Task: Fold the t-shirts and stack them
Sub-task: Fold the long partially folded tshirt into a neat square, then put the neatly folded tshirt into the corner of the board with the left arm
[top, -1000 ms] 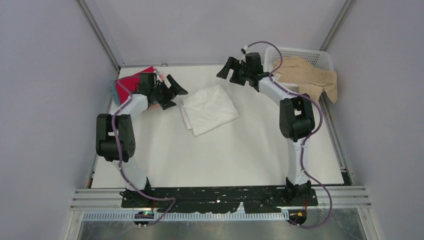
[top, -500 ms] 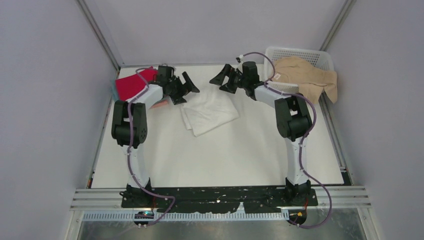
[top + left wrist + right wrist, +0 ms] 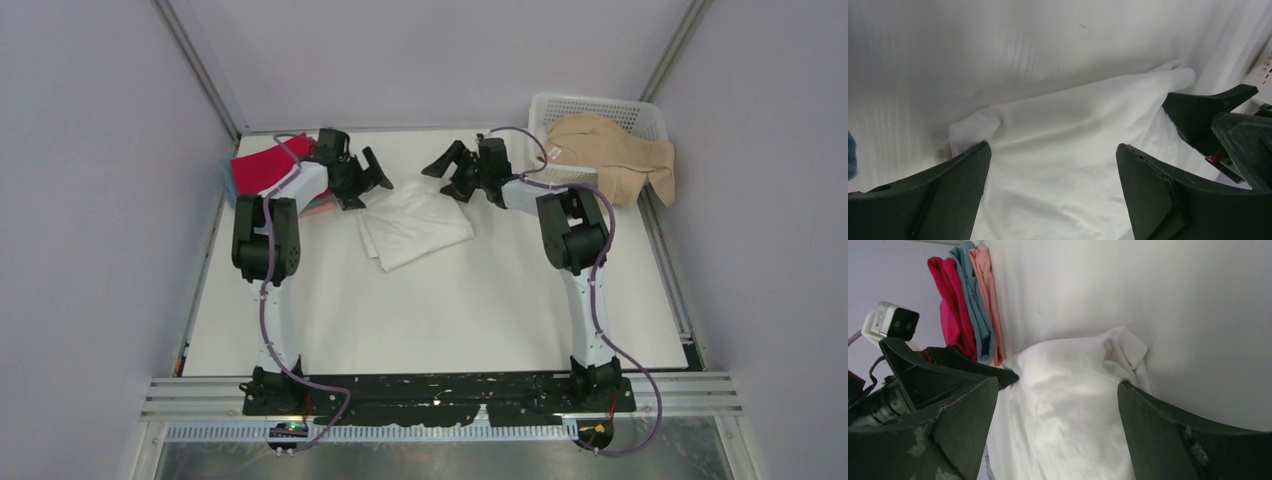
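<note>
White t-shirt (image 3: 415,222) sits folded just below the left gripper (image 3: 364,174) and right gripper (image 3: 449,174), both gaping and empty, so uneven pinches would probably undo the fold.

Left arm (image 3: 297,183) covers part of the folded stack (image 3: 258,168); white shirt (image 3: 1073,150) runs off the lower edge in both wrist views.
</note>
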`<state>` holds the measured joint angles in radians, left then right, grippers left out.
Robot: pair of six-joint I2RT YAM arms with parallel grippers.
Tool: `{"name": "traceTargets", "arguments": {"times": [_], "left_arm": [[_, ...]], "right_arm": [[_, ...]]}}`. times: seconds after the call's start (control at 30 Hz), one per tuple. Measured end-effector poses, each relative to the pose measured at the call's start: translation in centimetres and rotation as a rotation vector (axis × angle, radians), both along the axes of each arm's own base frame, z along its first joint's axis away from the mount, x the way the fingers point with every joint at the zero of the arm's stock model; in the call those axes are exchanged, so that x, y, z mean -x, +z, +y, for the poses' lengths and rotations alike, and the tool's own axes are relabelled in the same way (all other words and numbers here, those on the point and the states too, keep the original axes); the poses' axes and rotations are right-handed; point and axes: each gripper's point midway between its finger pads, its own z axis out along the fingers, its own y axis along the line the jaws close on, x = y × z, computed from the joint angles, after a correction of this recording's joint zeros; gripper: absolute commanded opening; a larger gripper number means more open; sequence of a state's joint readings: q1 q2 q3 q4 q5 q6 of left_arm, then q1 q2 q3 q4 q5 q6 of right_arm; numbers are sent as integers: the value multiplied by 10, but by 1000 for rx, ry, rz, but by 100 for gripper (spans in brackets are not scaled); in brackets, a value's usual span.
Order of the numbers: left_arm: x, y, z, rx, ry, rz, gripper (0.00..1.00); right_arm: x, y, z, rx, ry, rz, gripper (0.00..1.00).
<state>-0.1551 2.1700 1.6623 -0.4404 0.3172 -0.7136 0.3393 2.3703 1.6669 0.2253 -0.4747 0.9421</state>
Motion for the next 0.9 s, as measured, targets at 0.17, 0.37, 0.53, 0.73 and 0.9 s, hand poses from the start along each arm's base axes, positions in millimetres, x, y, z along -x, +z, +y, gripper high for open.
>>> {"name": "traceTargets", "arguments": {"times": [0.17, 0.37, 0.53, 0.73, 0.9], "left_arm": [[25, -2, -1, -16, -47, -18, 100], [93, -3, 3, -63, -100, 18, 100], [112, 18, 20, -138, -85, -15, 100], [118, 73, 34, -174, -30, -170, 100], [151, 54, 41, -177, -18, -124, 100]], "right_arm": [[57, -2, -12, 43, -19, 43, 95], [115, -3, -14, 78, 12, 63, 95], [134, 5, -25, 150, 19, 35, 95], [139, 44, -25, 257, 81, -121, 95], [125, 61, -2, 239, 129, -199, 95]]}}
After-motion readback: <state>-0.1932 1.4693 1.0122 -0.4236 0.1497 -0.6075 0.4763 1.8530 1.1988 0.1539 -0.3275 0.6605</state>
